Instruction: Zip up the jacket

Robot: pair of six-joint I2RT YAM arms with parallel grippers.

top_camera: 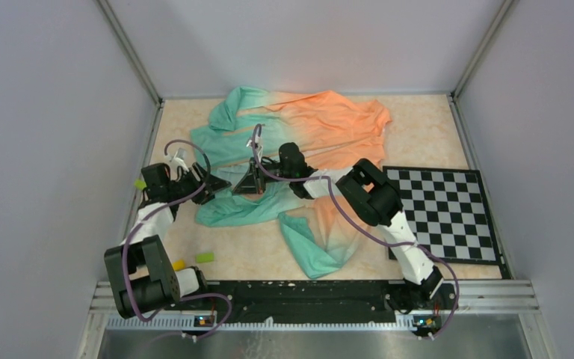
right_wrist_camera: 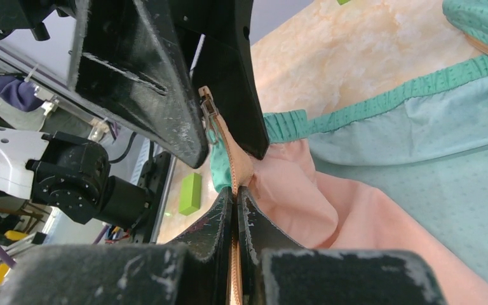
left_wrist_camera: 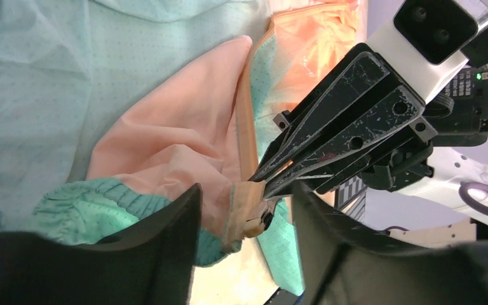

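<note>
As seen from above, table [top_camera: 426, 127]: pale marbled surface, walled on three sides, carrying every item below.

Jacket [top_camera: 321, 127]: spread crumpled across the far middle of the table, orange at the far right, teal at the left and near side. One teal flap trails toward the near edge. Its right hem lies just beside the checkerboard's far left corner. Front unzipped where the tools work, with orange lining and teal mesh both exposed in the left wrist view.

Checkerboard [top_camera: 445, 213]: black-and-white, flat at the table's right side, partly covered by the right arm [top_camera: 389, 217].

Right tool [top_camera: 250, 182]: over the jacket's left part, tips toward the left tool. Fingers [right_wrist_camera: 219, 222] pressed together, clamped on the tape; the left wrist view shows the tips meeting on it.

Left tool [top_camera: 209, 187]: at the jacket's left edge, facing the right tool, nearly tip to tip. Fingers [left_wrist_camera: 178, 235] apart, the tape end lying in the gap; whether either finger touches it, cannot tell.

Tape [left_wrist_camera: 244, 136]: orange zipper strip, running along the lining's edge and ending between the two tools.

Slider [right_wrist_camera: 208, 108]: small metal piece at the tape's end, sitting between the left tool's fingers.

Block [top_camera: 205, 257]: small, green, on bare table near the left arm [top_camera: 149, 224], apart from the jacket.
</note>
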